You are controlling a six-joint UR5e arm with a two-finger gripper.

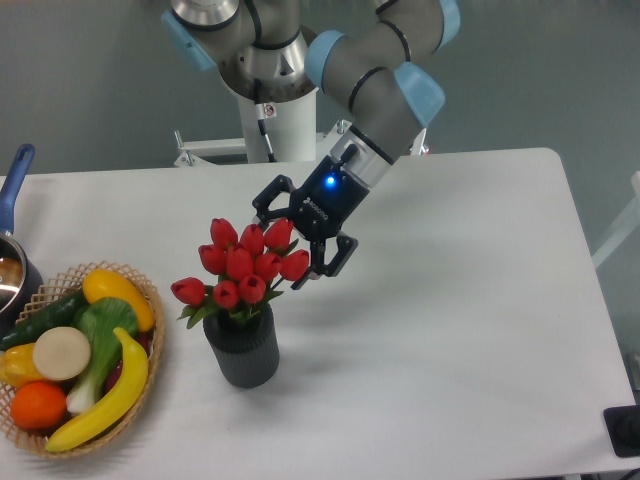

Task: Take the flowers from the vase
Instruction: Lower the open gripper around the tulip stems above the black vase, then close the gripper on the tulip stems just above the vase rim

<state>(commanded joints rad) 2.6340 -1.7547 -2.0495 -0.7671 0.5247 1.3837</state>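
The flowers stand upright in the vase — a dark ribbed cylinder on the white surface, left of centre. The red buds spread above the vase mouth, green leaves just below them. The hand hangs tilted at the upper right of the bunch, its fingers spread wide, one finger above the top buds and the other by the rightmost bud; whether either touches a bud cannot be told. A blue light glows on the hand's body. To the left sits a wicker basket — holding a banana, an orange and green vegetables. A blue pot handle shows at the left edge.
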